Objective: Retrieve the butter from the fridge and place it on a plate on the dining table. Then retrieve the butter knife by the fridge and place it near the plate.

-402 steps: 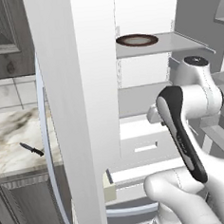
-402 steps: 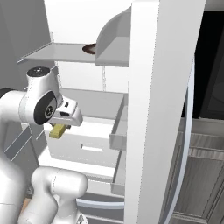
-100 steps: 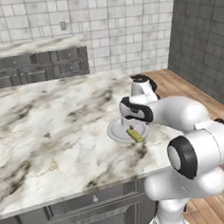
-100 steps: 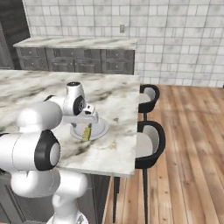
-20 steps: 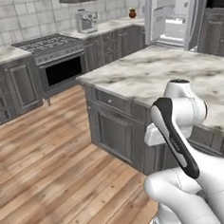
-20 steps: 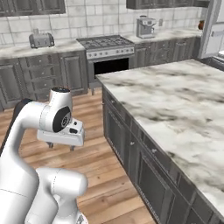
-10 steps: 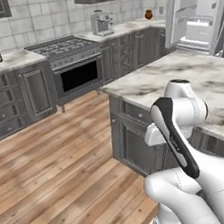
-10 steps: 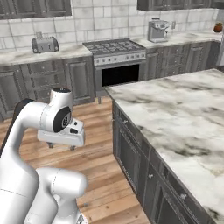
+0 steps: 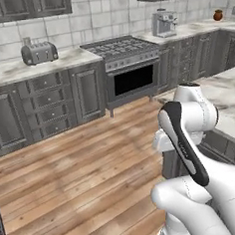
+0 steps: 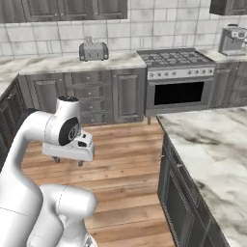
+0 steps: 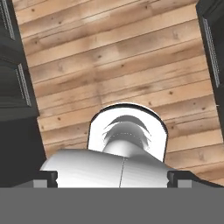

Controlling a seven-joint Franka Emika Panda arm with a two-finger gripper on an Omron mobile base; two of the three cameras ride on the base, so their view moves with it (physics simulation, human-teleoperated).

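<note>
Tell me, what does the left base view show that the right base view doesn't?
Left base view's own: a small brown jar on the far counter. Right base view's own: the claw, open and empty, hanging over the wooden floor. Shared: the toaster, the stove, the coffee machine and the marble dining table.

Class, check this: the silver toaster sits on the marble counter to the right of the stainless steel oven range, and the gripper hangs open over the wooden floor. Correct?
One error: the silver toaster sits left of the stainless steel oven range, as the right base view shows. The open gripper over the wooden floor is right.
</note>
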